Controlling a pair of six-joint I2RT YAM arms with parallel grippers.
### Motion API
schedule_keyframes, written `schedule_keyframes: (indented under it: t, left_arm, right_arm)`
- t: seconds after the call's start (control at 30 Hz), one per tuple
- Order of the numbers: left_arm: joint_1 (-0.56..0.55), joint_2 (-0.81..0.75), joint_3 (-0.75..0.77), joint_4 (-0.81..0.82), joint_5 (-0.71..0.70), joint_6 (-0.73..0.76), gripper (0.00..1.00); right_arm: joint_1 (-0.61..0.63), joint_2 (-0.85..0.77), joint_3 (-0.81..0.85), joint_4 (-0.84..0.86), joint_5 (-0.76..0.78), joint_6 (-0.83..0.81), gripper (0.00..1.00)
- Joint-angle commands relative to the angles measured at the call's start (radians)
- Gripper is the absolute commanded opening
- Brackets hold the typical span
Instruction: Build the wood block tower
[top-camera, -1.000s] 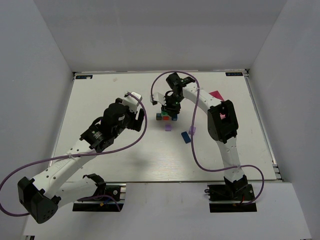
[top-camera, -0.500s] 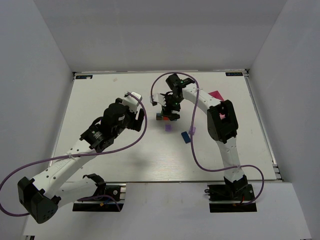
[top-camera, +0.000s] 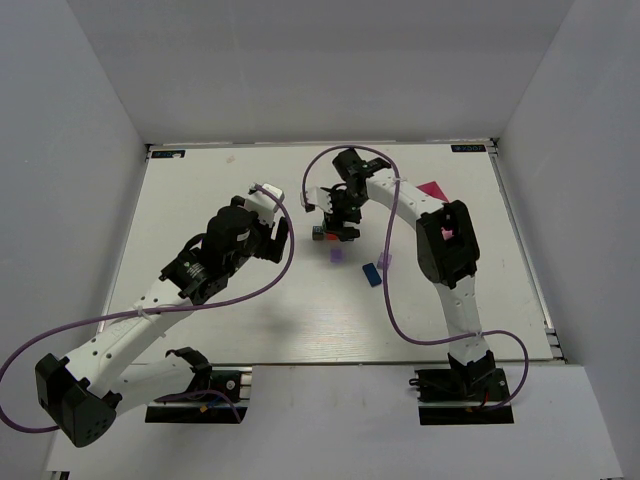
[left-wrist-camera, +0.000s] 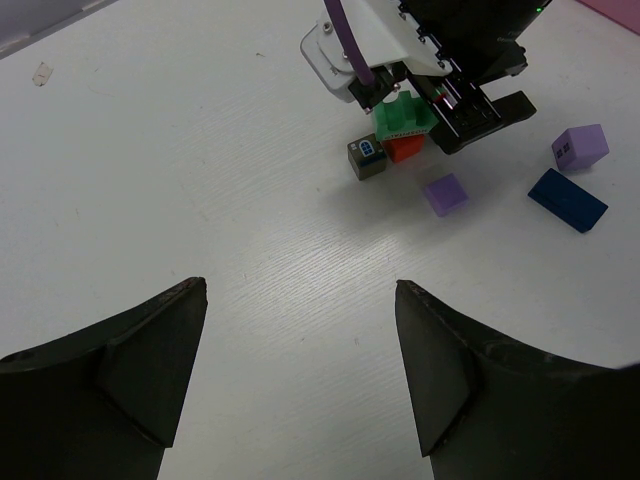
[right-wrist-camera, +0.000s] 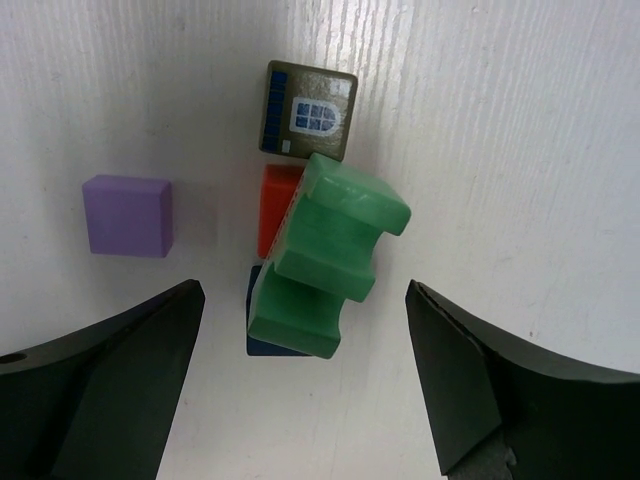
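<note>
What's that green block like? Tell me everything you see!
The green block is a chunky painted-wood piece with stepped notches along one side. It lies on top of the red block and the blue block, next to a window-picture cube. The right pincer stands open either side of it, not touching.

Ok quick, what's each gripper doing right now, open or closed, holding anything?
Left gripper: open, holding nothing.
Right gripper: open over the green block, clear gaps on both sides, not gripping it.
</note>
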Motion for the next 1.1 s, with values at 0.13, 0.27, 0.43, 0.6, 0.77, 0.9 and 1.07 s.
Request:
schedule_keyframes:
  t: [0.13,0.27,0.43,0.6,0.77,0.9,1.07]
  left_arm:
    - [0.007,-0.028,-0.007,0.004,-0.016,-0.001,0.86]
    - [0.007,-0.028,-0.007,0.004,-0.016,-0.001,0.86]
    - [0.007,-0.028,-0.007,0.004,-0.016,-0.001,0.86]
    - [0.007,-0.028,-0.007,0.004,-0.016,-0.001,0.86]
    - [0.007,-0.028,-0.007,0.004,-0.016,-0.001,0.86]
    - [0.007,-0.028,-0.007,0.004,-0.016,-0.001,0.86]
    - [0.007,-0.028,-0.007,0.004,-0.016,-0.001,0.86]
  right_arm:
    - [-0.001,-0.070,-0.007,0.033,-0.033,0.016,0.84]
    - [-0.003,-0.064,-0.010,0.030,-0.038,0.014,0.83]
    - [-0.003,-0.058,-0.005,0.033,-0.041,0.016,0.80]
    - [-0.003,-0.047,-0.002,0.028,-0.045,0.013,0.76]
    - [-0.003,-0.041,0.001,0.025,-0.051,0.010,0.73]
    - [-0.003,-0.040,-0.002,0.028,-0.051,0.011,0.72]
    - [0.002,-0.038,0.001,0.024,-0.054,0.005,0.70]
